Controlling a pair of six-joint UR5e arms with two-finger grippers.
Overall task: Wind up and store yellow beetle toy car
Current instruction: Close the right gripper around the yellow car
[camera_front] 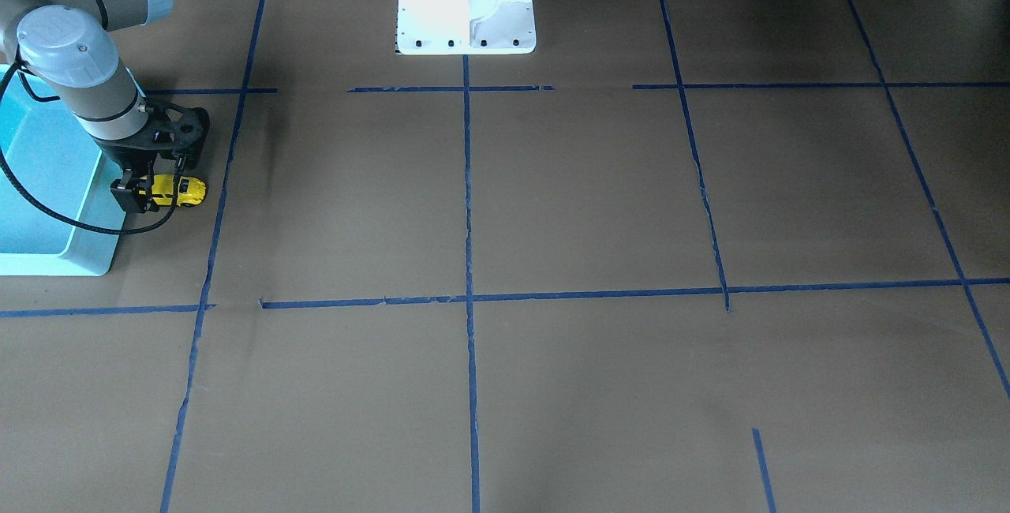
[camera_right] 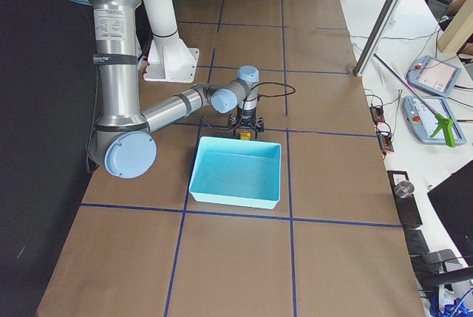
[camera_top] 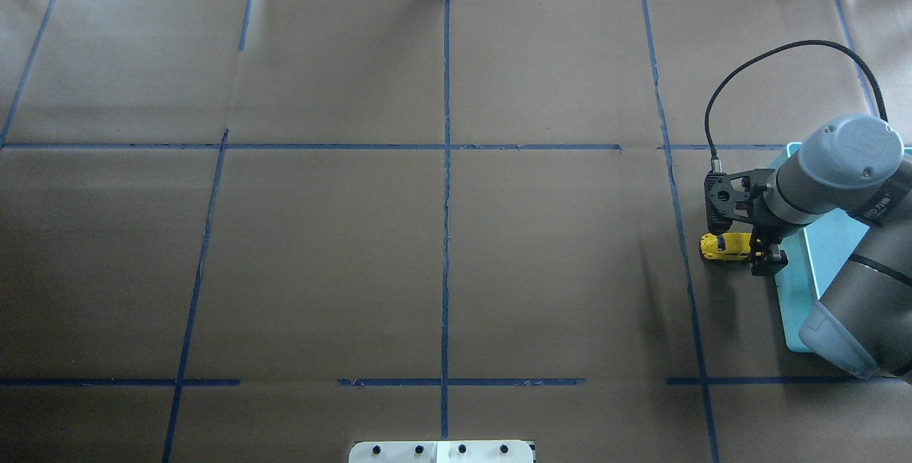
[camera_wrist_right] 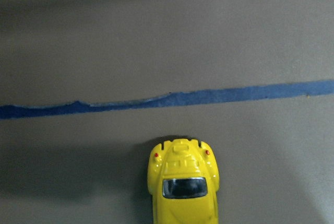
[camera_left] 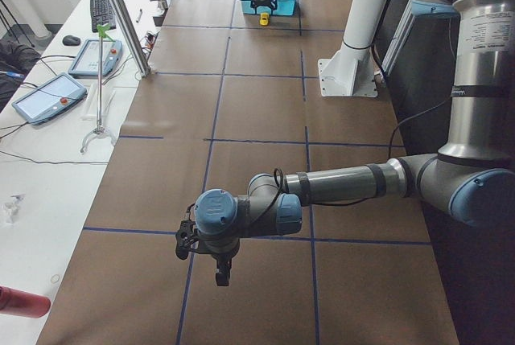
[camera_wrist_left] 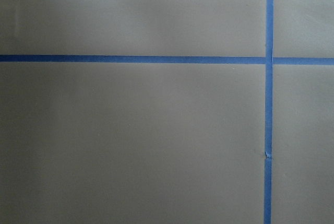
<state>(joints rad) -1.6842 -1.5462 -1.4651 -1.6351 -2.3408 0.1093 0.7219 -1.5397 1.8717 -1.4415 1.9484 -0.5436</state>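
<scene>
The car (camera_wrist_right: 182,182) sits on the counter (camera_front: 552,197), one end in the right tool (camera_front: 154,191), though whether that has closed on it is hard to judge, just beside the bin (camera_front: 55,264). Grasping or winding could be the step in hand; next, a firm backward drag with wheels pressed down, then a lift over the bin's wall. The left tool (camera_left: 221,275) hangs well apart, its grip empty, though whether open or closed is impossible to judge.

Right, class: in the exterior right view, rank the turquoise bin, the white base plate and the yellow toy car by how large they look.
1. turquoise bin
2. white base plate, though it sits farther from the camera
3. yellow beetle toy car
</scene>
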